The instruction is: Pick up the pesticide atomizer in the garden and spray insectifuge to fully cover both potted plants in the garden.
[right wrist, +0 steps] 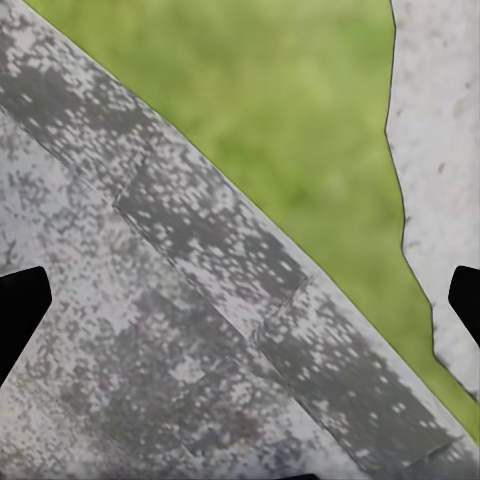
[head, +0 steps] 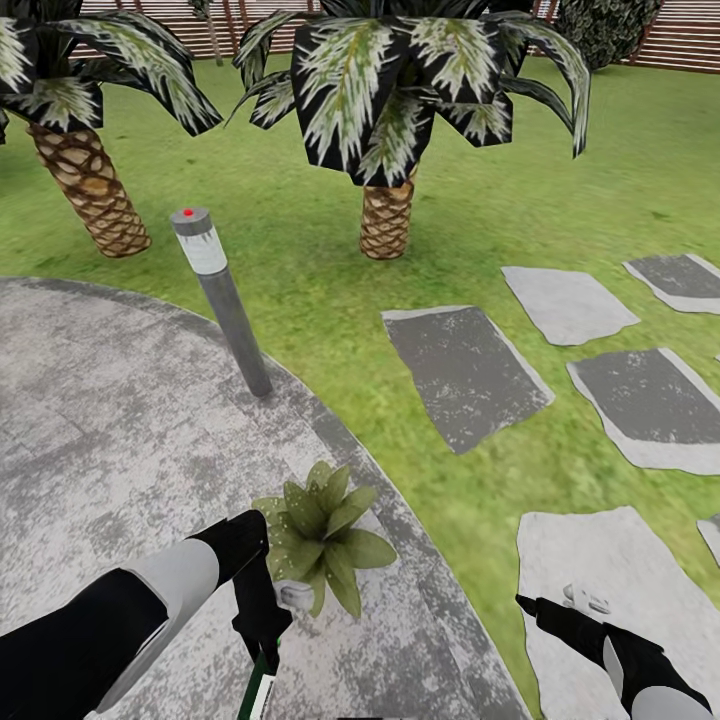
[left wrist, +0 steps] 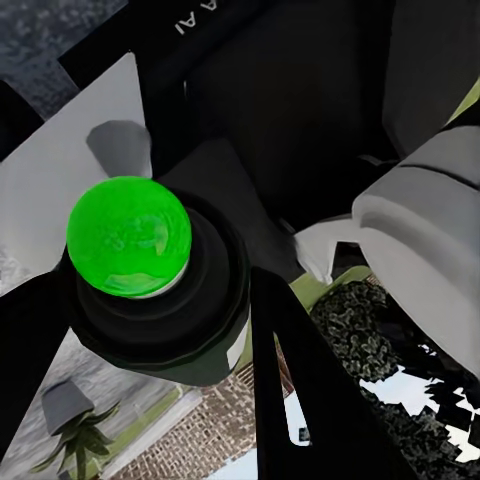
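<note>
Atomizer [head: 262, 690] is sitting clenched in the left gripper [head: 268, 640], its bright green head just beside 1 potted plant [head: 322, 535] standing on the patio [head: 100, 430] edge. Right gripper [head: 530, 603] is hanging released over a stepping stone [head: 600, 570].

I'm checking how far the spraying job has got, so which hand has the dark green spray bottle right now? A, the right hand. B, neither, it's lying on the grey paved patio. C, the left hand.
C: the left hand is closed around the dark green spray bottle beside the green-leaved potted plant, while the right hand hangs open with nothing in it.
</note>
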